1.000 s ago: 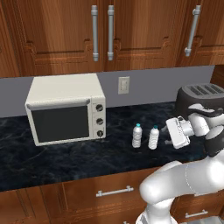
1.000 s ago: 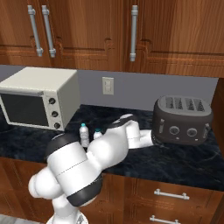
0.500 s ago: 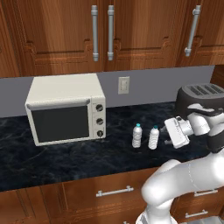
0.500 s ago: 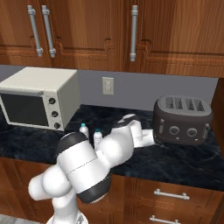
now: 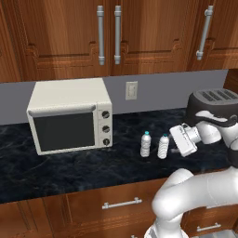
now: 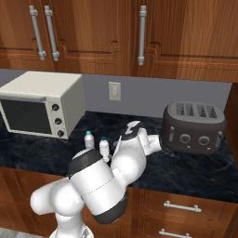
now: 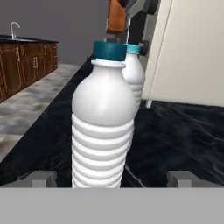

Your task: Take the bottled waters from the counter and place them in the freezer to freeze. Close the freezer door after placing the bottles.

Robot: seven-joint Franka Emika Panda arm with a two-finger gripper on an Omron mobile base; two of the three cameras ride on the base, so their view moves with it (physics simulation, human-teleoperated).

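Note:
Two bottled waters stand side by side on the black marble counter: the left one and the right one, both white and ribbed with teal caps. My gripper reaches in from the right at bottle height and is open. In the hand view the nearer bottle stands between my fingertips, with a gap on each side. The other bottle stands just behind it. In the right base view both bottles show left of my arm. The freezer and its door are out of view.
A white toaster oven stands on the counter left of the bottles. A dark toaster sits right of my hand against the wall. Wooden cabinets hang above, and drawers run below the counter edge.
My hand has crept slightly left toward the nearer bottle, and the elbow has shifted. The bottles have not moved; the jaws stay open.

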